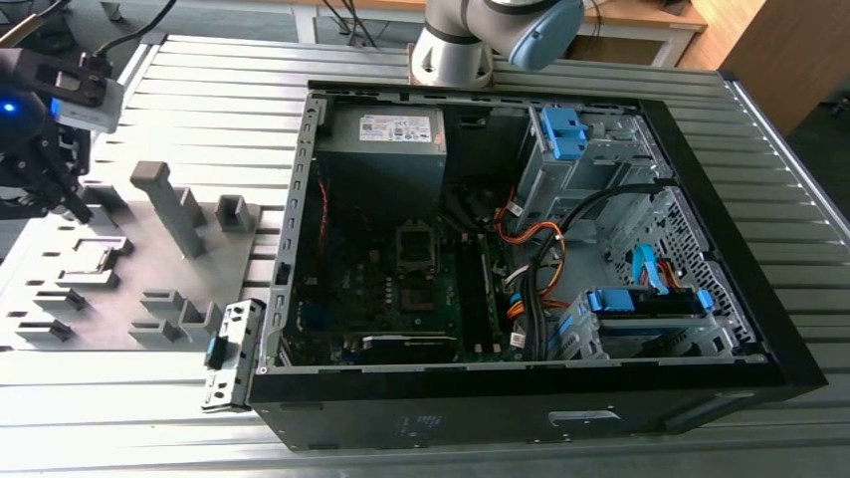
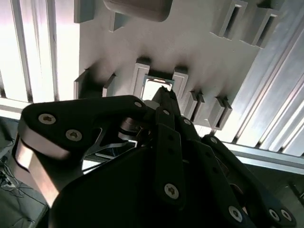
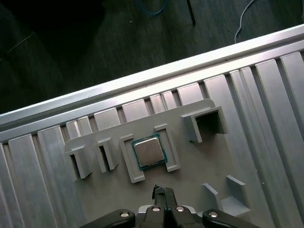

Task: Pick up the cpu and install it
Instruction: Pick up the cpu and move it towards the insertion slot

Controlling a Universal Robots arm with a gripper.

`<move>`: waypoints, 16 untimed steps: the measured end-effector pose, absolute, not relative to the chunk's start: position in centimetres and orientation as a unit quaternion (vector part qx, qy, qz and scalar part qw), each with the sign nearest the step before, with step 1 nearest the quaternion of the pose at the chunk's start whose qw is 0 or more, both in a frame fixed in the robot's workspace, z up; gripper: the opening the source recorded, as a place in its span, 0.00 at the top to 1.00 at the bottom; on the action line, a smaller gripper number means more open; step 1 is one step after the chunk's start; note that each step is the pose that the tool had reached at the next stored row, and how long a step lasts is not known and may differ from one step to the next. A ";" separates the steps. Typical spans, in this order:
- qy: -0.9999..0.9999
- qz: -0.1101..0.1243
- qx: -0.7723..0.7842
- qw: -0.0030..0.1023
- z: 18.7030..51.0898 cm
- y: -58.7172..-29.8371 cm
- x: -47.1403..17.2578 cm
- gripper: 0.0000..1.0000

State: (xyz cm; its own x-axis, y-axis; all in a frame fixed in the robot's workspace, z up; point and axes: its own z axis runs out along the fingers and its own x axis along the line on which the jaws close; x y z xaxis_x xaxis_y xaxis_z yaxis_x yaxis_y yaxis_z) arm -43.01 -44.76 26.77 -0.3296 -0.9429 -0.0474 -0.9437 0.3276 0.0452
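Jaws pressed together, empty (near cpu (image 3: pixel 149 151)) | cpu seated in fixture pocket (image 3: pixel 133 161)

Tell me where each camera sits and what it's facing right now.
Exterior view: off the arm, high up, looking down on the open black computer case and slatted aluminium table; the arm's base and black gripper show.
First wrist view: on the arm, looking past the gripper at the small square silvery-grey cpu in the grey plastic fixture plate.
Second wrist view: on the arm, close behind the gripper's body, facing the same plate.
Shared: both wrist views show the cpu.
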 end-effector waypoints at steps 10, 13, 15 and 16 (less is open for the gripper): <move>0.838 0.032 -0.544 0.008 26.6 -44.8 -43.1 0.89; 0.849 0.032 -0.528 0.008 26.5 -44.8 -43.1 0.89; 0.858 0.032 -0.512 0.009 26.5 -44.8 -43.2 0.89; 0.863 0.031 -0.504 0.009 26.4 -44.8 -43.2 0.89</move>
